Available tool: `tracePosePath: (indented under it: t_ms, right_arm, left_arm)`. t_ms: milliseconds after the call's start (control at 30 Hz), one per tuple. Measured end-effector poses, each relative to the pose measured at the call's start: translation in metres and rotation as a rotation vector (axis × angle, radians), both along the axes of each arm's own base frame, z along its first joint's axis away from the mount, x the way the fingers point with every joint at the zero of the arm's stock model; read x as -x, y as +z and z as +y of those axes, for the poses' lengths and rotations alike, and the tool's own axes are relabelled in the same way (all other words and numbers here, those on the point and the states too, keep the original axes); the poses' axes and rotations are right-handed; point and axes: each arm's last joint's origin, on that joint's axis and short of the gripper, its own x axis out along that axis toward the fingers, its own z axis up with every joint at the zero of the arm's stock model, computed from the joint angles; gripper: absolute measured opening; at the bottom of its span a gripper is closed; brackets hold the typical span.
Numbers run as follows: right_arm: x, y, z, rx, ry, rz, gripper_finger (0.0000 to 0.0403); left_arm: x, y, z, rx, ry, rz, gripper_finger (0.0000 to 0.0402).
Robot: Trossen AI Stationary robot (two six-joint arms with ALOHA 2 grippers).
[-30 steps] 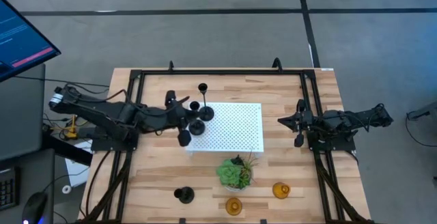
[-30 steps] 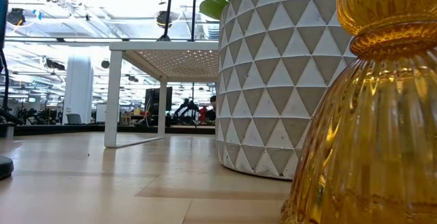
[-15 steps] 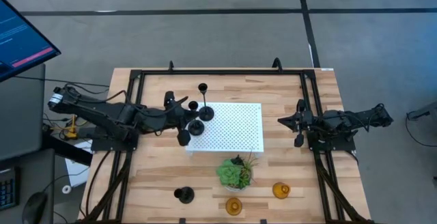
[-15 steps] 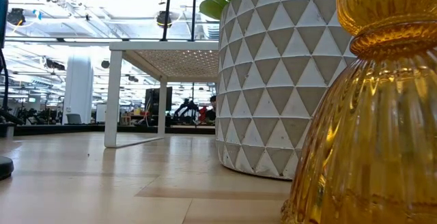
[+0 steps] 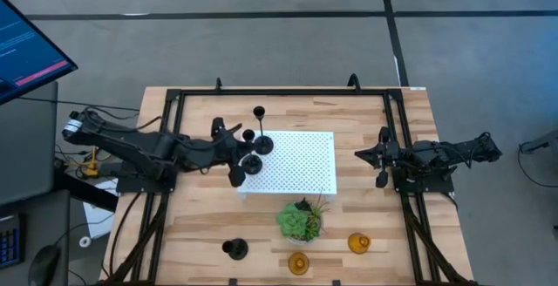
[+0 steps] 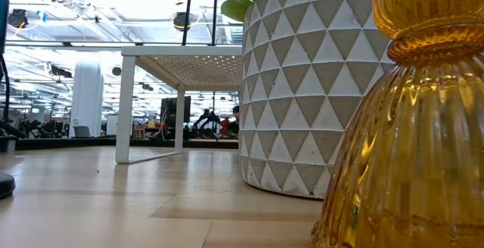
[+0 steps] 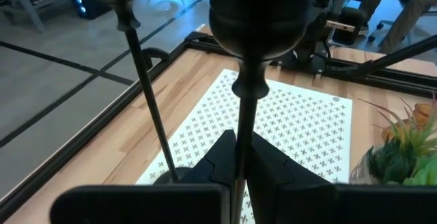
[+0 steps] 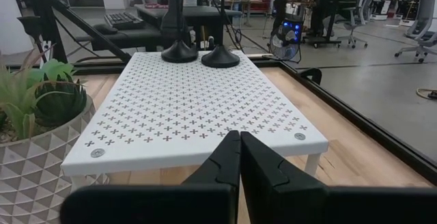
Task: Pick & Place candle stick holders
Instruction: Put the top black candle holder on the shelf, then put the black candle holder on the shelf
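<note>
My left gripper (image 5: 243,152) (image 7: 240,142) is shut on the thin stem of a black candle stick holder (image 5: 249,149) that stands upright over the white perforated platform (image 5: 301,160). A taller black holder (image 5: 261,129) rests on its round base (image 8: 220,59) on the platform just beyond it. A third black holder (image 5: 234,249) stands on the wooden table at the near left. Two amber holders (image 5: 298,262) (image 5: 358,243) stand near the front edge. My right gripper (image 5: 358,153) (image 8: 239,136) waits shut at the table's right side and holds nothing. My left gripper pinches the black holder's thin stem (image 7: 240,118) between its two fingers, below the cup (image 7: 256,12). The fingers come nearly level from the table's left and lie across the stem. The holder is upright, with its base (image 8: 179,52) at the platform's top.
A green plant in a white faceted pot (image 5: 301,221) (image 6: 302,89) stands just in front of the platform, between it and the amber holders. A black frame (image 5: 288,91) rims the table. Bare wood lies to the left and right of the platform.
A dark part of my left gripper has come slightly farther into the top of the low view. The held holder and everything else stand as they did.
</note>
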Motion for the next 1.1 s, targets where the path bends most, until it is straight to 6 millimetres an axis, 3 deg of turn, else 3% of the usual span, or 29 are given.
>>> tracePosePath:
  t_ms: [333, 1100]
  right_arm:
    - [0.0000, 0.0000, 0.0000, 0.000, 0.000, 0.000, 0.0000]
    - [0.0000, 0.0000, 0.0000, 0.000, 0.000, 0.000, 0.0000]
  left_arm:
    - [-0.0044, -0.0020, -0.0011, -0.004, 0.018, 0.005, 0.0021]
    - [-0.0003, 0.0000, -0.0002, -0.006, 0.003, 0.001, 0.0122]
